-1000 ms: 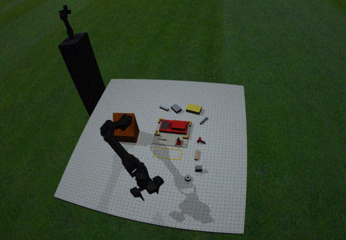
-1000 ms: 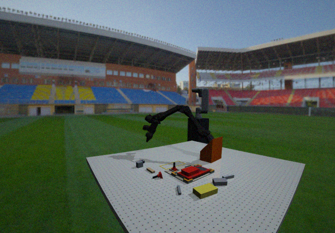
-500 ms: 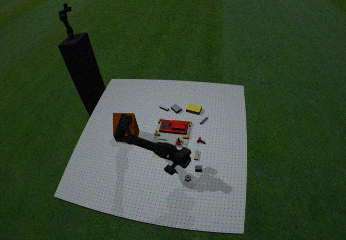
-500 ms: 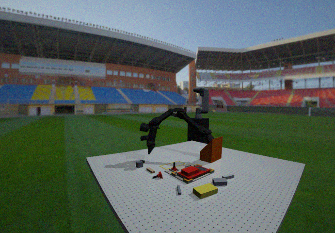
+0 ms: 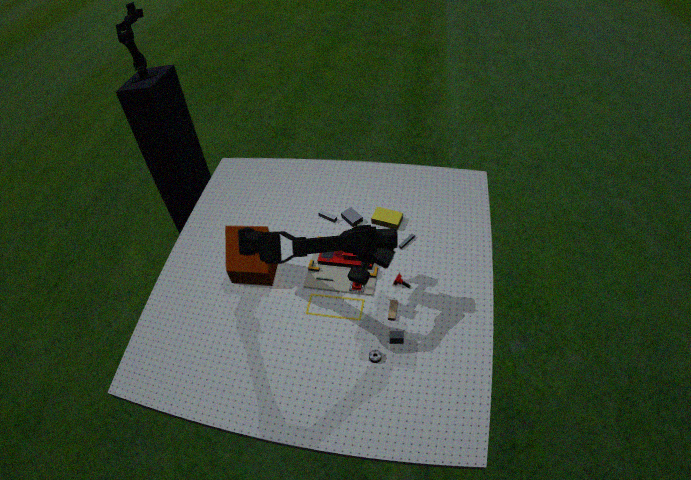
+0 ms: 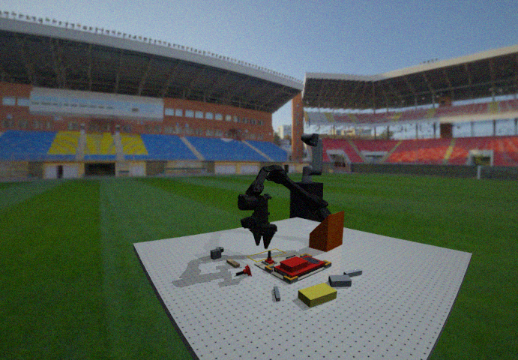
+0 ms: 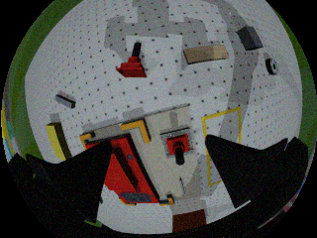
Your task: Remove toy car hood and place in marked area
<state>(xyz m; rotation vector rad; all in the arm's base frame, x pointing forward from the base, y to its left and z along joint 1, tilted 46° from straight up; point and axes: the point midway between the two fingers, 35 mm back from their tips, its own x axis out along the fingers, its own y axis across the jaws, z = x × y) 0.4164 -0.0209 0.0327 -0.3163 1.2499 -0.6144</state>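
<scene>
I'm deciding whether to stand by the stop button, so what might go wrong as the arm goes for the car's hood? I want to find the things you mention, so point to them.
The open gripper (image 6: 261,246) (image 7: 158,143) hangs above the board (image 5: 331,283) (image 7: 165,119), near an upright red piece with a black post (image 6: 269,257) (image 7: 178,145); coming down there could knock it.

The yellow corner blocks (image 6: 289,279) (image 7: 144,130) sit close around the red car (image 6: 299,264) (image 7: 119,169), so a wide-open finger might catch one.

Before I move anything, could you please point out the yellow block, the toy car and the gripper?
Yellow block (image 5: 386,217) (image 6: 317,294): top and exterior, top face.
Toy car (image 6: 294,264): exterior, raised red part.
Gripper (image 6: 261,247): exterior, between fingertips.
</scene>
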